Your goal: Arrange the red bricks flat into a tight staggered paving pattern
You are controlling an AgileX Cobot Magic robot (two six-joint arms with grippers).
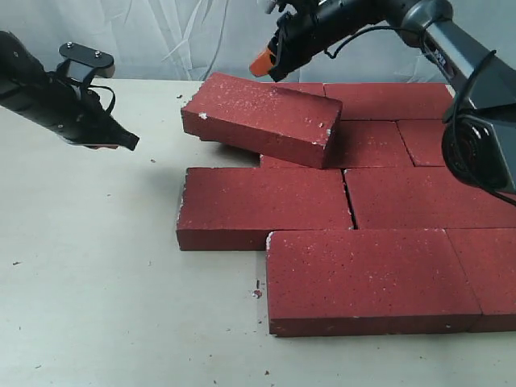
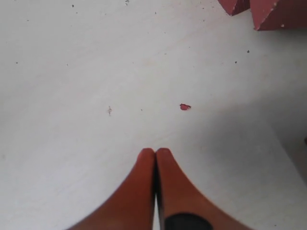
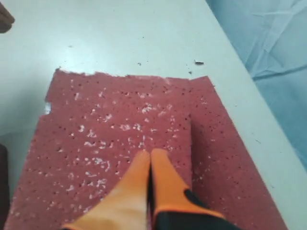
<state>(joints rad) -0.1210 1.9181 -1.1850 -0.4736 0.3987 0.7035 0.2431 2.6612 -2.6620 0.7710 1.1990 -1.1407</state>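
Note:
Several red bricks lie flat in staggered rows at the right of the exterior view, such as the front brick [image 1: 367,278] and the one behind it [image 1: 262,205]. One brick [image 1: 262,117] rests tilted on top of the flat ones, its left end raised off the table. My right gripper [image 1: 268,61] is shut and empty just above that brick's far edge; the right wrist view has its orange fingertips [image 3: 151,154] over the speckled top of the tilted brick [image 3: 110,139]. My left gripper [image 1: 121,142] is shut and empty over bare table [image 2: 155,151], well left of the bricks.
The pale table [image 1: 97,274] stretches to the left and front of the bricks, scattered with red crumbs [image 2: 184,107]. A light curtain [image 1: 177,36] hangs behind the table. Two brick corners [image 2: 268,12] show at the edge of the left wrist view.

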